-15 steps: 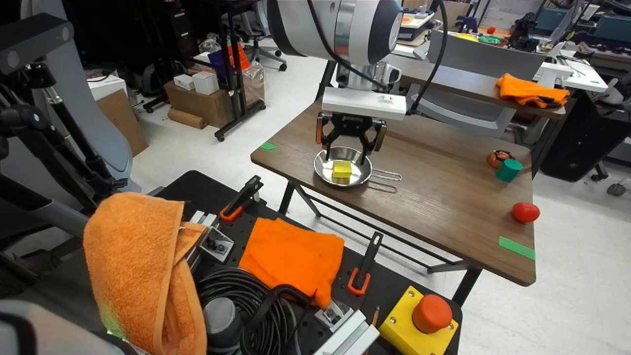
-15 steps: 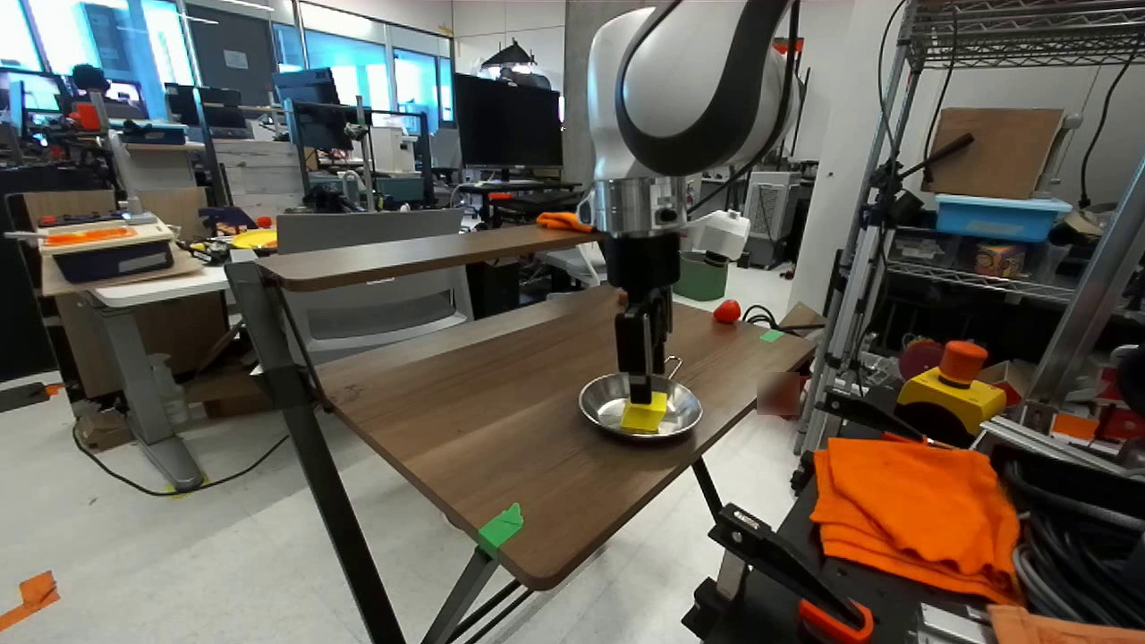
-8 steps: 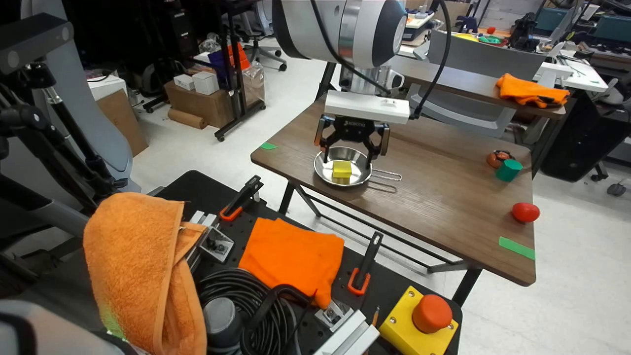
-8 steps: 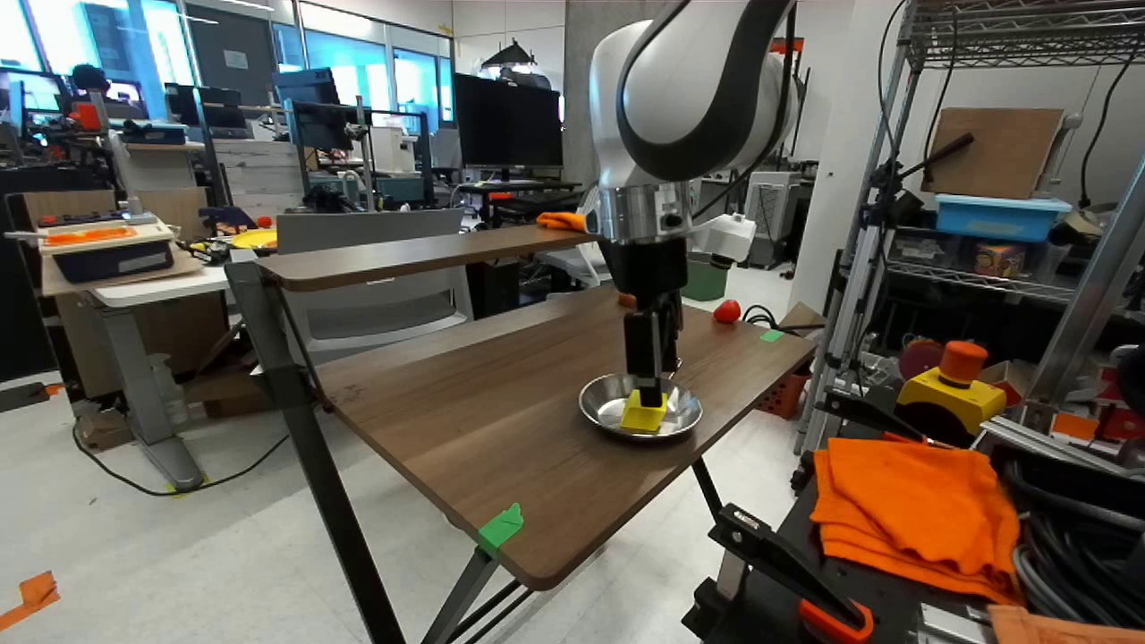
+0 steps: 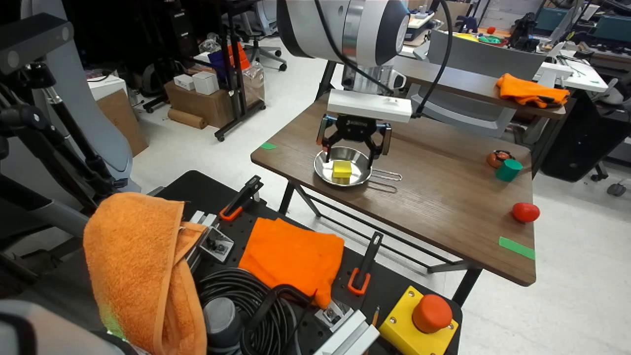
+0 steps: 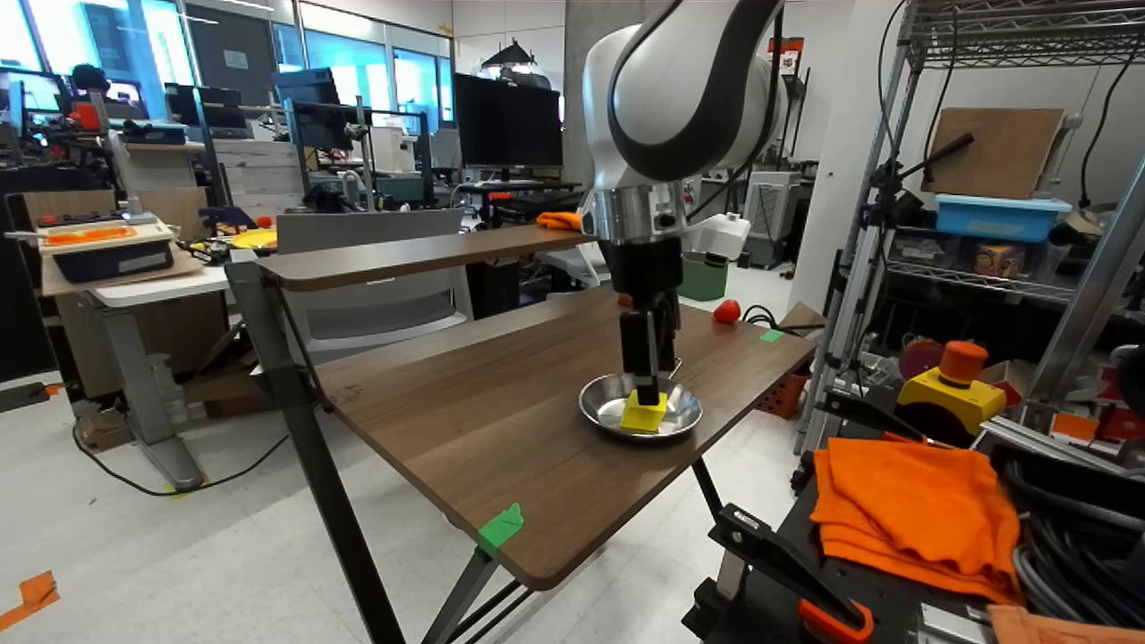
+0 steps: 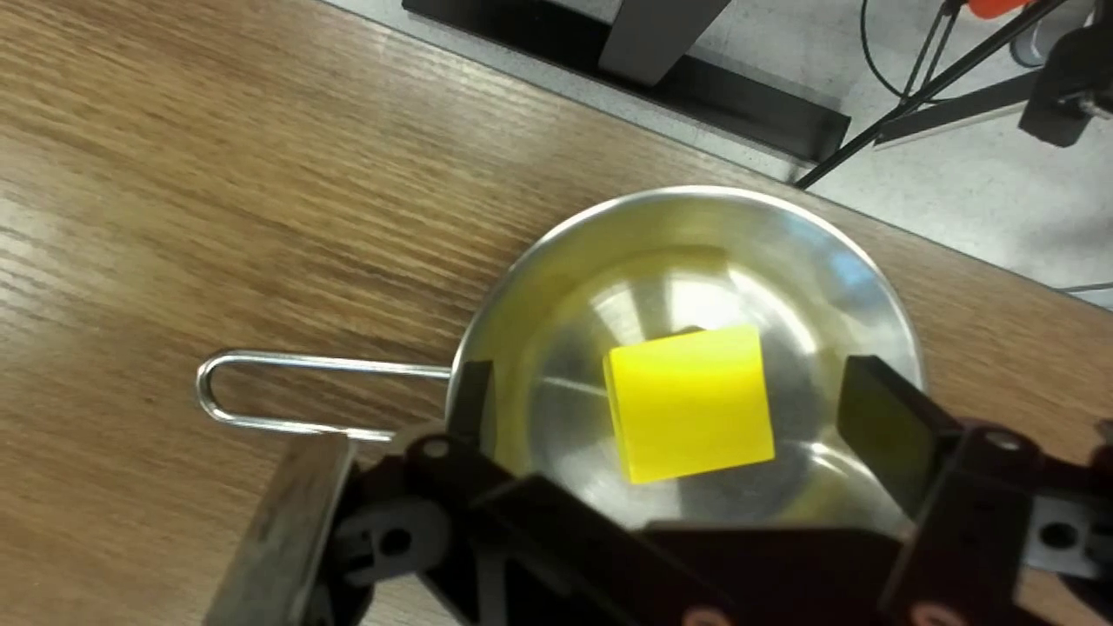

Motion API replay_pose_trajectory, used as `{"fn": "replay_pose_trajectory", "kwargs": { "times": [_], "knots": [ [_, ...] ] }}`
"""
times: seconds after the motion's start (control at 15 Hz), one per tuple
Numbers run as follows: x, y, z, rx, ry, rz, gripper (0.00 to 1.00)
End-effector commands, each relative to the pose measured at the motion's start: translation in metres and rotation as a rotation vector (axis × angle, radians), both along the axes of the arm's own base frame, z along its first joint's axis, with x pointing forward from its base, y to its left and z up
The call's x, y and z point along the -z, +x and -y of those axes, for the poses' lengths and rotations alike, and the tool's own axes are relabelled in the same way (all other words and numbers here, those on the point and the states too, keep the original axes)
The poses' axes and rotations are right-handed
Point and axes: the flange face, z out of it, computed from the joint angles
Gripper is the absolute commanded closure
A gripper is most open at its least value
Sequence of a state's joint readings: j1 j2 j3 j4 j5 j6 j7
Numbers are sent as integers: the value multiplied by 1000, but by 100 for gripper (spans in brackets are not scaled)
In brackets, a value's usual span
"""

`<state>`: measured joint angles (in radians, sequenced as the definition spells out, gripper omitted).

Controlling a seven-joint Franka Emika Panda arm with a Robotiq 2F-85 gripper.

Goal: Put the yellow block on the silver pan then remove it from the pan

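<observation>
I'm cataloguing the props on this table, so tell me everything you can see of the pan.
The pan is round and shallow, shiny like bare metal, with sloping walls and a handle of thin wire bent into a long loop. It sits right way up on the table, close to an edge. The block lies inside; the metal mirrors yellow around it. The open hand hangs over the pan; whether they touch is unclear.

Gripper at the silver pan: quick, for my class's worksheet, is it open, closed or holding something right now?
Gripper: open, holding nothing; its jaws stand apart, and the yellow block rests ungripped in the silver pan.
</observation>
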<state>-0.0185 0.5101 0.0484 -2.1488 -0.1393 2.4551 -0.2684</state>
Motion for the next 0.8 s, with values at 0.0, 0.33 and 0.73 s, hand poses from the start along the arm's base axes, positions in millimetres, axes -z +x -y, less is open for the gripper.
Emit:
{"fn": "replay_pose_trajectory", "kwargs": {
  "times": [0.0,0.33,0.73],
  "knots": [
    [3,7,1,-4,-16,-17,25],
    [7,8,1,-6,-9,-21,58],
    [5,12,2,-4,-9,-14,99]
  ]
}}
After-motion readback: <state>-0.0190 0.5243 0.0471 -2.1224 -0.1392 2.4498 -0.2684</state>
